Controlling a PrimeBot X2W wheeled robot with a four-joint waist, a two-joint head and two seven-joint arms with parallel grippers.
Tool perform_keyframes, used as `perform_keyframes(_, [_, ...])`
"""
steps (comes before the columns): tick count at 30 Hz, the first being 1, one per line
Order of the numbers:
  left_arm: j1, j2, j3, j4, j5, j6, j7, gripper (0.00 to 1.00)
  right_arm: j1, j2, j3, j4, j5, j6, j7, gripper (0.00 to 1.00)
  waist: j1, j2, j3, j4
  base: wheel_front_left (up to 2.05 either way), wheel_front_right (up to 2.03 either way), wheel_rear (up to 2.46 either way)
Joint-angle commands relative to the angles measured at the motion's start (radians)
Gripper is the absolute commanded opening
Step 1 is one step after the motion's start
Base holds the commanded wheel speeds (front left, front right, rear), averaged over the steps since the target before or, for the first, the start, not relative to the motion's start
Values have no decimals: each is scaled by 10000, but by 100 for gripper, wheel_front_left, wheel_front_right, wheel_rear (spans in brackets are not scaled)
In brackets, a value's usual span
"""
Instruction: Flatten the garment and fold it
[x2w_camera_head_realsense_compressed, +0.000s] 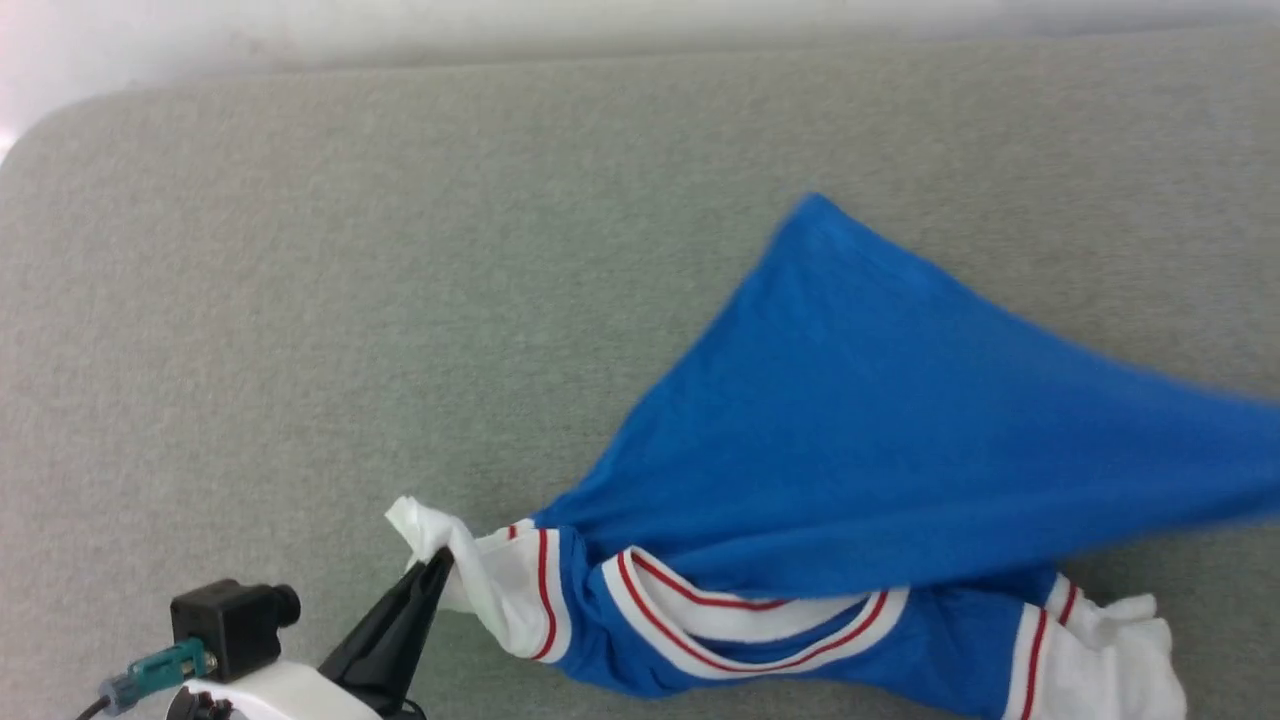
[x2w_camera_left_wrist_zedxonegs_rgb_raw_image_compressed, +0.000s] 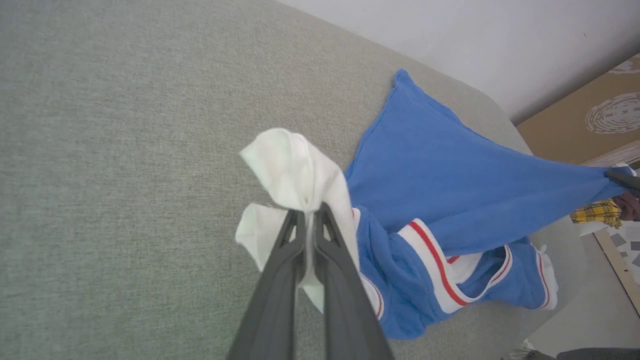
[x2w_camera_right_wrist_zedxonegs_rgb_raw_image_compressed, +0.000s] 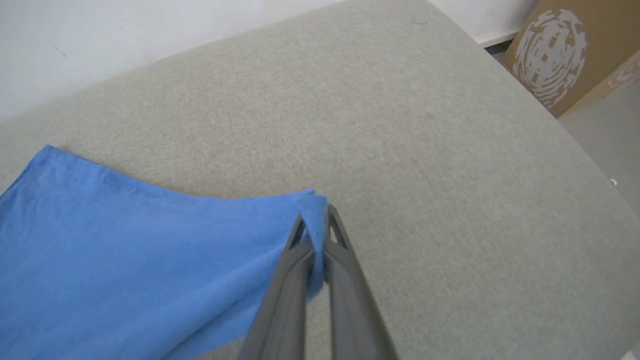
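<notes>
right gripper (x2w_camera_right_wrist_zedxonegs_rgb_raw_image_compressed: 314, 220) clamped on garment (x2w_camera_right_wrist_zedxonegs_rgb_raw_image_compressed: 125, 260) corner | grey cushion (x2w_camera_right_wrist_zedxonegs_rgb_raw_image_compressed: 450, 175)

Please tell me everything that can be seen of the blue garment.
The garment is a soft royal-blue knit shirt with white sleeves and red-and-white striped trim. It is crumpled, not flat, and stretched between two grips: the left gripper pinches a white sleeve, the right gripper pinches a blue corner. Part of it rests on the grey cloth surface.

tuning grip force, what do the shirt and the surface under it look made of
The garment looks like soft matte knit, probably cotton jersey: it drapes and bunches limply, without sheen. The surface looks like grey woven upholstery fabric, matte, with a fine flecked weave.
</notes>
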Motion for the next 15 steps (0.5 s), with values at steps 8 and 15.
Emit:
perform_keyframes(8, [287, 115, -24, 32, -37, 183, 92, 0, 2032, 180, -244, 927, 798, -7, -1149, 0, 3, -1, -552, -409, 0, 0, 0])
perform_keyframes(15, [176, 46, -155, 332, -194, 113, 236, 0, 1574, 183, 966, 3426, 627, -7, -2792, 0, 3, -1, -711, -547, 0, 0, 0])
